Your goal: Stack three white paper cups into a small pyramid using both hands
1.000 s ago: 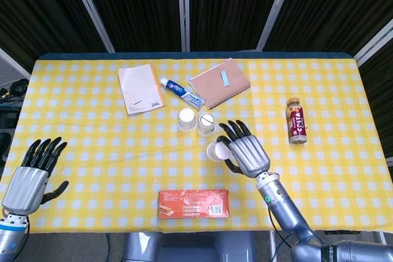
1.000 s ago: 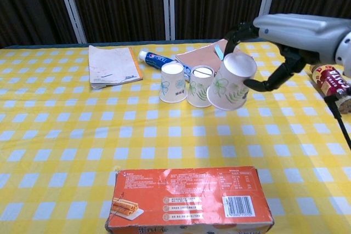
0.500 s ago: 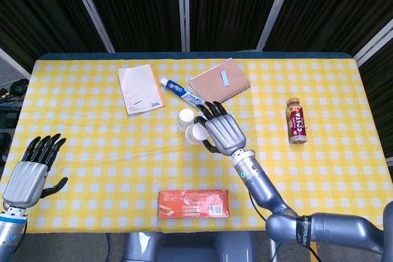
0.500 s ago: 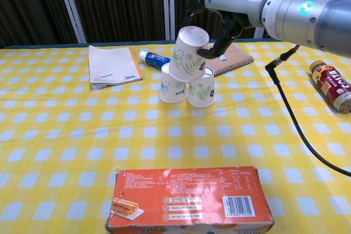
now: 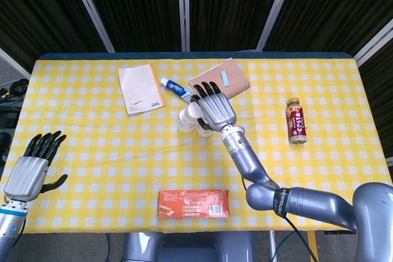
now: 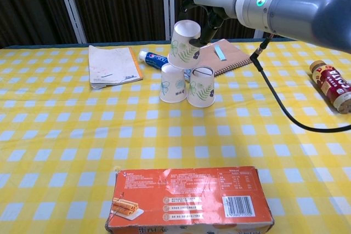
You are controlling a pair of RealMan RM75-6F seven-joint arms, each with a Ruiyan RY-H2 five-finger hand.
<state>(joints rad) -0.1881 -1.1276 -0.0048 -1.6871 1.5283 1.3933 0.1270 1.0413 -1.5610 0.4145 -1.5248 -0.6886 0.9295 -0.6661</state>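
The left hand [image 5: 27, 173] sits at the near left table edge, well apart from everything, fingers straight and spread with nothing in them, a little higher in the head view than half a second ago; the chest view does not show it.

The orange box [image 6: 189, 200] lies near the front edge, well short of the right hand, unmoved; its lower edge is cut off in the chest view.

The right hand [image 6: 205, 12] grips the top cup [image 6: 184, 45] upside down and tilted; since the earlier frame it has carried the cup farther back and higher, so it now sits over the left cup [image 6: 173, 83] and the right cup [image 6: 201, 87], which stand inverted and touching just below the hand; whether the top cup touches them I cannot tell.

In the head view the hand's back covers only part of the cups; they show largely uncovered at its left.

Just behind the hand lie the brown notebook [image 6: 227, 56] and toothpaste [image 6: 154, 58]; farther left the white booklet [image 6: 112, 65]; well to its right the bottle [image 6: 332, 83] lies on its side.
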